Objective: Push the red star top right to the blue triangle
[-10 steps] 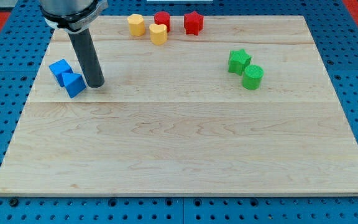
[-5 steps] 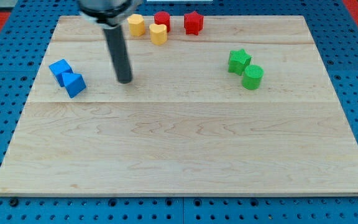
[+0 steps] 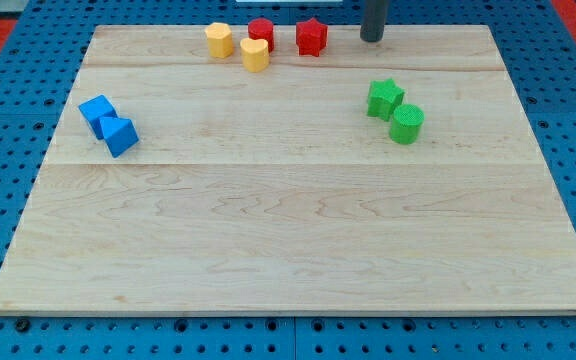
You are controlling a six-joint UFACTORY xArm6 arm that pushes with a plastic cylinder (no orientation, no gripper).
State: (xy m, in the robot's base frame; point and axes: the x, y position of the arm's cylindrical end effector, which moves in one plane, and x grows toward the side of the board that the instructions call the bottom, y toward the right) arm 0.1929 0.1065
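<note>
red plastic star block (image 3: 311, 36) sits at the top edge of your pale wooden board (image 3: 288, 230), well apart from the blue plastic triangle block (image 3: 119, 136) at the view's left. my tip (image 3: 372, 39) stands just right of the star, not touching; it's a bare rod, no fingers, holding nothing. push leftward from here and you risk ploughing the star into the red round block (image 3: 261, 32) and yellow heart-like block (image 3: 255, 54) beside it, dragging them along. an off-centre push could also spin it aside. no writing or labels show anywhere.
</note>
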